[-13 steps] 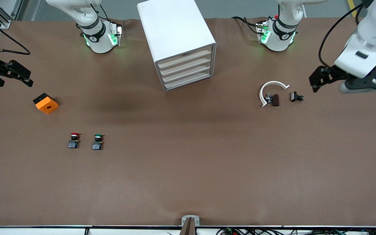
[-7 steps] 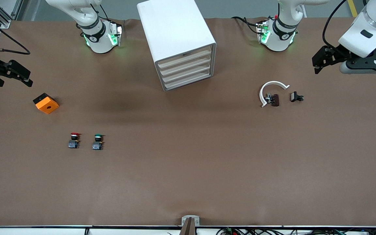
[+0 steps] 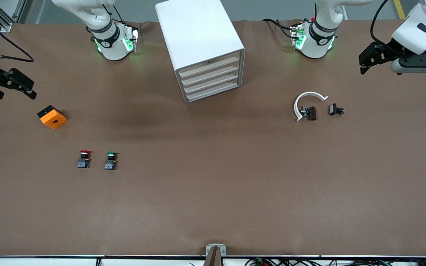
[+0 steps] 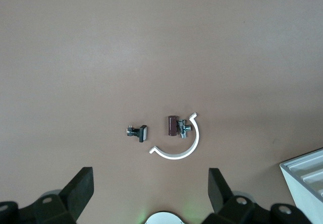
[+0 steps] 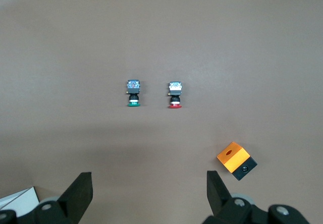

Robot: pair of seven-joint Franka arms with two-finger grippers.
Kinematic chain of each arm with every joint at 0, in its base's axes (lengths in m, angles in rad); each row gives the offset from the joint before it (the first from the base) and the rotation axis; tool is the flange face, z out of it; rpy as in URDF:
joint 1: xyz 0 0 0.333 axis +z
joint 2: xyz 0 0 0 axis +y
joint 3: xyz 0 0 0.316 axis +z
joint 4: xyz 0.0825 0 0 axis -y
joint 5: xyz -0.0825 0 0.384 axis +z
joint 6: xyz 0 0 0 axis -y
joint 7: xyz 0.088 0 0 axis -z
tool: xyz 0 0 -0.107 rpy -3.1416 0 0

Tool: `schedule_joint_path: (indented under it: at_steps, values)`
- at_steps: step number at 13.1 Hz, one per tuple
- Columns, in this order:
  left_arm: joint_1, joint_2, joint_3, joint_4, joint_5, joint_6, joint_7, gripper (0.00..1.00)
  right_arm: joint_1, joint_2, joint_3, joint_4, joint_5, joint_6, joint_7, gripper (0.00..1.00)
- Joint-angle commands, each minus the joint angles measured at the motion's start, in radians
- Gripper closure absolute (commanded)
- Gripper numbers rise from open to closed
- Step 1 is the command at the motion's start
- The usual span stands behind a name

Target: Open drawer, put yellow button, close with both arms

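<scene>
Drawer [image 3: 210,65] shut, no legible writing, left end effector [image 3: 366,62] and right end effector [image 3: 17,85] spread wide, empty.

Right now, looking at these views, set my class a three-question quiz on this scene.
1. True or false: the drawer stands pulled out.
2. Which lies nearer the front camera: the orange block or the green-capped button?
3. Fill in: the left hand and right hand both hang ____ over the table.

Key: 1 false; 2 the green-capped button; 3 open.
</scene>
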Motion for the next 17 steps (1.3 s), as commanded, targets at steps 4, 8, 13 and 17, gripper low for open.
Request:
schedule_joint_path:
  at_steps: [4,8,13,17]
  values:
    - [0.054,-0.022,-0.007,-0.031,-0.038,0.054,0.024,0.00,-0.005,-0.029,0.011,-0.018,0.000,0.010,-0.010,0.00]
    - [0.134,-0.014,-0.090,-0.031,-0.041,0.083,0.024,0.00,-0.005,-0.029,0.011,-0.018,0.000,0.010,-0.010,0.00]
    - [0.136,0.015,-0.088,0.001,-0.047,0.083,0.025,0.00,-0.005,-0.031,0.009,-0.018,0.000,0.010,-0.010,0.00]
    - [0.142,0.024,-0.078,0.025,-0.043,0.078,0.010,0.00,-0.005,-0.037,0.011,-0.018,0.000,0.008,-0.010,0.00]
